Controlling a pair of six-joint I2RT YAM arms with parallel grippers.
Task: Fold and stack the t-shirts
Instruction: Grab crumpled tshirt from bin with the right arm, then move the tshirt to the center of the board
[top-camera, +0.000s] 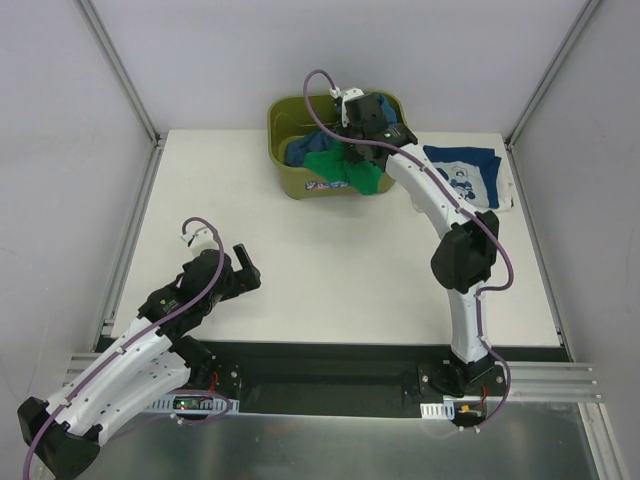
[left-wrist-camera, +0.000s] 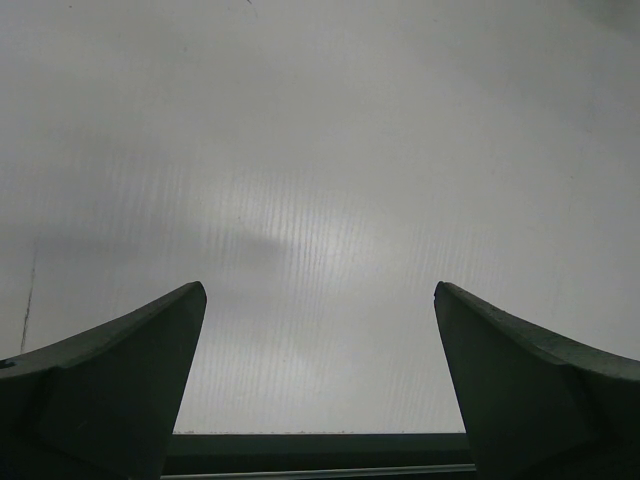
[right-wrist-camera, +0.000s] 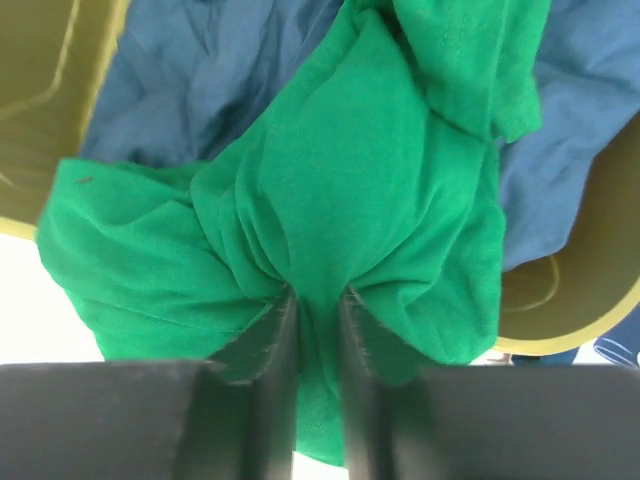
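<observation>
My right gripper (top-camera: 357, 152) is shut on a bunched fold of the bright green t-shirt (top-camera: 345, 170), which hangs over the front rim of the olive tub (top-camera: 284, 180). In the right wrist view the gripper (right-wrist-camera: 316, 300) pinches the green t-shirt (right-wrist-camera: 360, 170) between its fingers. The mid-blue t-shirt (top-camera: 305, 146) lies crumpled in the tub beneath it and also shows in the right wrist view (right-wrist-camera: 190, 75). The navy printed t-shirt (top-camera: 466, 177) lies folded flat on the table at the right. My left gripper (top-camera: 243, 262) is open and empty over bare table; its view shows it (left-wrist-camera: 320, 290) with jaws wide apart.
The olive tub's wall (right-wrist-camera: 40, 110) stands at the table's back centre. White enclosure walls and metal frame posts (top-camera: 118, 70) ring the table. The table's near edge meets a black strip (top-camera: 330, 355) by the arm bases.
</observation>
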